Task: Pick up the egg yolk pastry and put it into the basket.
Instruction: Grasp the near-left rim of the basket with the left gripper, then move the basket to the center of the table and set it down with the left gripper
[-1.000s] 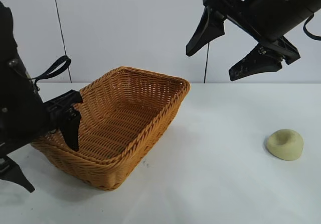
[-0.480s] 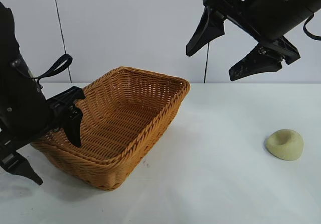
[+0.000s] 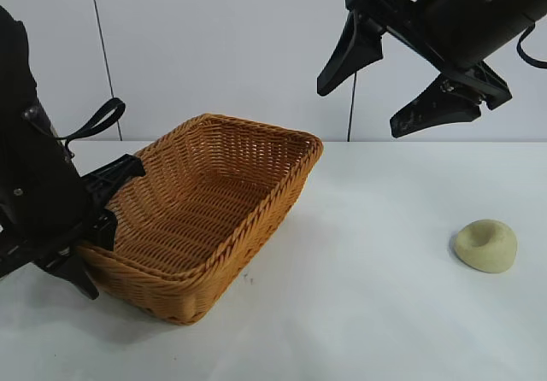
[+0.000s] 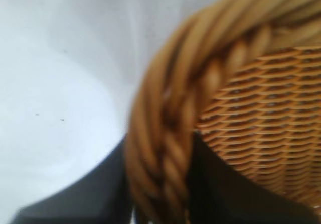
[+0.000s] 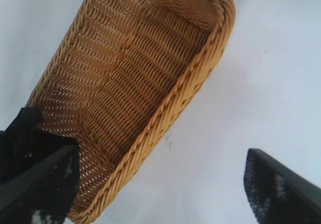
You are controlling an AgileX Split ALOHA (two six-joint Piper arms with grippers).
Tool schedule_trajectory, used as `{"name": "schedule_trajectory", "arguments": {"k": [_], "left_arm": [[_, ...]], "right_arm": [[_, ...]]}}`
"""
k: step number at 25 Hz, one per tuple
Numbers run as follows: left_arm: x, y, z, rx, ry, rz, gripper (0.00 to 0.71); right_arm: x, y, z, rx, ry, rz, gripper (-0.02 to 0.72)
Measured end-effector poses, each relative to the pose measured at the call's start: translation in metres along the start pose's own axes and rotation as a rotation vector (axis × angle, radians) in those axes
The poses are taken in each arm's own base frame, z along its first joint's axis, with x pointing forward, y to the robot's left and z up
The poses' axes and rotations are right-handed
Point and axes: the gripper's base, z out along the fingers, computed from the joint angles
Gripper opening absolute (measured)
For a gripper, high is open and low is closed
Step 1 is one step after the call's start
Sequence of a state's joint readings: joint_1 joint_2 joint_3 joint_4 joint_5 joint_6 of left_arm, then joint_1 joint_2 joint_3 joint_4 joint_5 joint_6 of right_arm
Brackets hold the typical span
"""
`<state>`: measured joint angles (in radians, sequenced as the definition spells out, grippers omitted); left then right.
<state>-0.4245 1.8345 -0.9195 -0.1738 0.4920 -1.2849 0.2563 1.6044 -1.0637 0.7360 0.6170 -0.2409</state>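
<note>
The egg yolk pastry (image 3: 485, 245) lies untouched on the table (image 3: 376, 313) near its right edge, well apart from the basket (image 3: 256, 227), so both the pick and the drop are left. The right gripper (image 3: 402, 78) hangs above it, fingers spread wide and empty. At the basket's left corner, the left gripper (image 3: 96, 227) appears to pinch the braided rim.

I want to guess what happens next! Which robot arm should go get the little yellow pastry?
Probably the right arm. Its right gripper hangs open on the same side as the egg yolk pastry. The left gripper is busy, closed on the rim of the basket, far from the pastry.
</note>
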Motion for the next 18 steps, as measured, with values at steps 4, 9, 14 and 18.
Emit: {"name": "schedule_trajectory", "arguments": {"k": [4,9,14,18], "left_arm": [[0.000,-0.001,0.000,0.009,-0.001,-0.008,0.088],[0.000,-0.010,-0.007,-0.009,0.013,0.049,0.088],[-0.006,-0.031,-0.025,0.012,0.050,0.201,0.086],[-0.026,-0.042,-0.039,0.048,0.068,0.312,0.085]], "right_arm": [[0.000,0.000,0.000,0.000,0.000,0.000,0.637],[0.000,0.000,0.000,0.000,0.001,0.000,0.637],[0.000,0.000,0.000,0.000,0.001,0.000,0.637],[0.000,0.000,0.000,0.000,0.001,0.000,0.637]]}}
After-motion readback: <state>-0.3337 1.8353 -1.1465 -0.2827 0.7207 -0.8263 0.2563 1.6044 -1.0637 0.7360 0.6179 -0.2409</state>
